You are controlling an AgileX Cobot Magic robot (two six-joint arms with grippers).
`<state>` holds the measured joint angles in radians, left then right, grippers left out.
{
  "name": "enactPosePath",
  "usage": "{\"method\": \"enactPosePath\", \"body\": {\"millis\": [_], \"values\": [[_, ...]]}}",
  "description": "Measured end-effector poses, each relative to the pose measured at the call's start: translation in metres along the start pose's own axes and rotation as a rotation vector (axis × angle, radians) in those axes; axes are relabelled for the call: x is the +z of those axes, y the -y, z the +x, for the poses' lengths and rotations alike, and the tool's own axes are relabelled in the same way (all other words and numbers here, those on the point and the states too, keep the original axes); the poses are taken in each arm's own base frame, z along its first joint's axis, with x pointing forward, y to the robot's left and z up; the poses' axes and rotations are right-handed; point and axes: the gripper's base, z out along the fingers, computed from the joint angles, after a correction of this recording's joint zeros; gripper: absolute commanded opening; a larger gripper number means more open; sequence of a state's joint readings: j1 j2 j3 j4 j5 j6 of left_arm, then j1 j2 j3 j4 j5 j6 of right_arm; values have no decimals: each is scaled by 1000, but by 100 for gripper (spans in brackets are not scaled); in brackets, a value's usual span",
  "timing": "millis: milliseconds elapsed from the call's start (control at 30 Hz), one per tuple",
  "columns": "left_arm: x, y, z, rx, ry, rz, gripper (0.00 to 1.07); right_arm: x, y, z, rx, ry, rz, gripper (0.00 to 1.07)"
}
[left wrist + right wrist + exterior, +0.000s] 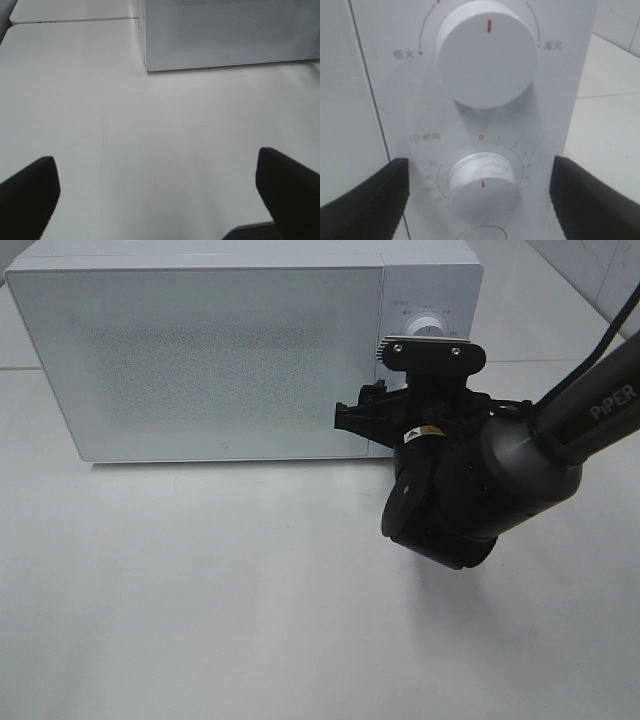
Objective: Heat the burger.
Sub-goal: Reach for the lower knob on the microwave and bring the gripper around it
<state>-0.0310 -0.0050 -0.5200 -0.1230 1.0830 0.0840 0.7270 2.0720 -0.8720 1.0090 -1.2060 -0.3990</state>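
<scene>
The burger shows in none of the views, and whether it sits behind the shut, frosted door (200,360) of the white microwave (430,280) cannot be told. The microwave stands toward the far edge of the white tabletop (200,590), its control panel on the end nearer the right edge. On that panel the upper knob (487,55) has its red mark straight up, and the timer knob (482,187) below it seems to have its mark toward the red 0, though the dial is soft in the right wrist view. The right gripper (480,200) faces the panel with its jaws wide, one dark finger (365,200) on each side of the timer knob and apart from it. The left gripper (157,200) hangs over bare tabletop in front of the microwave's left corner, jaws fully wide and holding nothing. The tabletop is matte, with faint scuffs; a seam separates it from another white surface (65,10) beyond. Pale tiles (590,280) lie past the far right corner.
</scene>
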Motion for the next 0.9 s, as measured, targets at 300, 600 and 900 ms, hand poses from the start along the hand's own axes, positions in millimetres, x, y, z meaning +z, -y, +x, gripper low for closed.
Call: {"method": "enactPosePath", "body": {"millis": [300, 600, 900], "values": [[0, 0, 0, 0, 0, 0, 100, 0, 1, 1, 2, -4, 8, 75], [0, 0, 0, 0, 0, 0, 100, 3, -2, 4, 2, -5, 10, 75], [0, 0, 0, 0, 0, 0, 100, 5, -4, 7, 0, -7, 11, 75]]}}
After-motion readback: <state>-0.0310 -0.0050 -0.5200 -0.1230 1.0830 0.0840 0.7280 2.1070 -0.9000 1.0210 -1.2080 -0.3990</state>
